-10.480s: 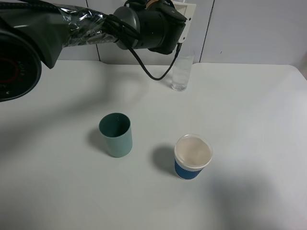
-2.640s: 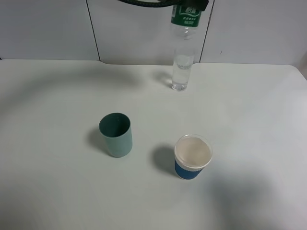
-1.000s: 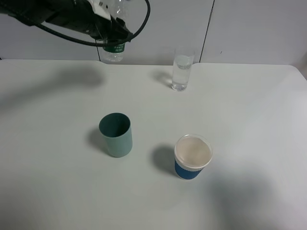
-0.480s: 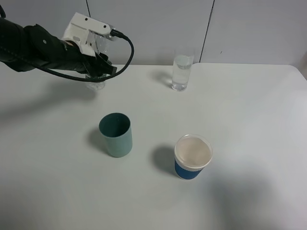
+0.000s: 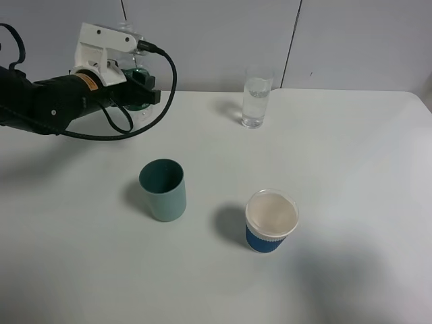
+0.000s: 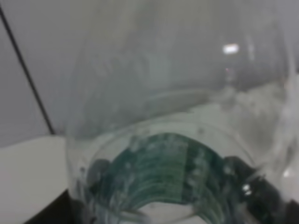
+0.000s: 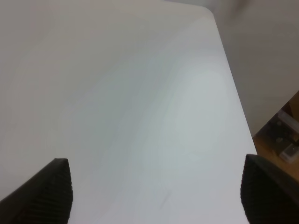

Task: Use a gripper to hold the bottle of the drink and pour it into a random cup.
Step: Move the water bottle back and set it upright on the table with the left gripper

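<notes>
My left gripper, a black arm end with a white housing and a looping cable, is at the table's back left, shut on the bottle of the drink. The bottle stands about upright, its green label showing between the fingers. In the left wrist view the clear bottle fills the picture, with dark fingers at its sides. The cup, a tall clear glass holding clear liquid, stands at the back centre, well right of the bottle. My right gripper is open and empty over bare table, out of the high view.
A teal-green plastic cup stands left of centre. A blue-sleeved white paper cup stands in front of the glass. The white table ends at a grey wall behind; its right edge shows in the right wrist view.
The left arm has swung left from above the glass, where the bottle was tipped neck-down, and has come down at the back left with the bottle upright. Cups have not moved.
</notes>
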Motion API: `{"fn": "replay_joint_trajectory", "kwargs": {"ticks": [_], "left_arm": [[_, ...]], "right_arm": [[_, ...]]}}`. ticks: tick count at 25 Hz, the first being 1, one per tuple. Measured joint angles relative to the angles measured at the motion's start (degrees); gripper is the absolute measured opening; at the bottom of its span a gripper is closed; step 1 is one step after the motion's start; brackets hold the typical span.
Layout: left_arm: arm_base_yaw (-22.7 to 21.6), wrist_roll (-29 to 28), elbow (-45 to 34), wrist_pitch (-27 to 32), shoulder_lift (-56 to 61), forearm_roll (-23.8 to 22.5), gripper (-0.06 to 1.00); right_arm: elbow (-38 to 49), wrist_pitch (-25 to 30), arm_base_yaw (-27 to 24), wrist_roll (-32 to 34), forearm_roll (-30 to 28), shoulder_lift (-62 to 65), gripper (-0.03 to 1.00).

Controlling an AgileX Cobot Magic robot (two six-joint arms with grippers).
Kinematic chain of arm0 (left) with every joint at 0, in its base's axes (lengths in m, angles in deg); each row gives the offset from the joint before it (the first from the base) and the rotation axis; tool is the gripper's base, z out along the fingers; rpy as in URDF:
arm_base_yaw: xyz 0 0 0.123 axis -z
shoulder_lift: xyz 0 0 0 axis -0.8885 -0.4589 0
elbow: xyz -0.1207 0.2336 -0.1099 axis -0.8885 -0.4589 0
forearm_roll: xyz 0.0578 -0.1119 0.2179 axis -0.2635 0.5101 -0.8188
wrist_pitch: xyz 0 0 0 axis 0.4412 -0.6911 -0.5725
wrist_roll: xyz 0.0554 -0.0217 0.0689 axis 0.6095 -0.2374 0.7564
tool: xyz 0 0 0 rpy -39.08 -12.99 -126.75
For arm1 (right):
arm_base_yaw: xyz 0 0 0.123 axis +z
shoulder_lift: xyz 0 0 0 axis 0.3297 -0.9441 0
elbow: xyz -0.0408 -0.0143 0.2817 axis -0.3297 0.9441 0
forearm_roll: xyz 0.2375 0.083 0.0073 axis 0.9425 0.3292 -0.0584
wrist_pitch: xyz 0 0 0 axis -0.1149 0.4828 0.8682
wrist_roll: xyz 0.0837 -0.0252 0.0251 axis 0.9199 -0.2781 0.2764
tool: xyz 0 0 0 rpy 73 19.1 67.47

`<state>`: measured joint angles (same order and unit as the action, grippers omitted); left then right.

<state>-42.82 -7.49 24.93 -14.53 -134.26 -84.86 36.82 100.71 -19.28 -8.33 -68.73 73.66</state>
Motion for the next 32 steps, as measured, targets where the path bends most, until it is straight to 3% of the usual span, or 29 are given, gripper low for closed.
{"fn": "replay_joint_trajectory", "kwargs": {"ticks": [4, 10, 17, 32], "left_arm": [[-1.9, -5.5, -0.9, -3.3, -1.8, -6.3, 0.5], [-2.3, -6.1, -1.1, -8.1, -5.6, -11.6, 0.5], [-2.8, -6.0, -3.0, -14.9, -9.6, -12.5, 0.5], [-2.8, -5.8, -3.1, -18.3, -15.6, -12.9, 0.5]], "right_arm": [[0.0, 0.0, 0.0, 0.0, 0.0, 0.0, 0.74], [0.0, 0.0, 0.0, 0.0, 0.0, 0.0, 0.74], [0.0, 0.0, 0.0, 0.0, 0.0, 0.0, 0.74], [0.0, 0.0, 0.0, 0.0, 0.0, 0.0, 0.74]]}}
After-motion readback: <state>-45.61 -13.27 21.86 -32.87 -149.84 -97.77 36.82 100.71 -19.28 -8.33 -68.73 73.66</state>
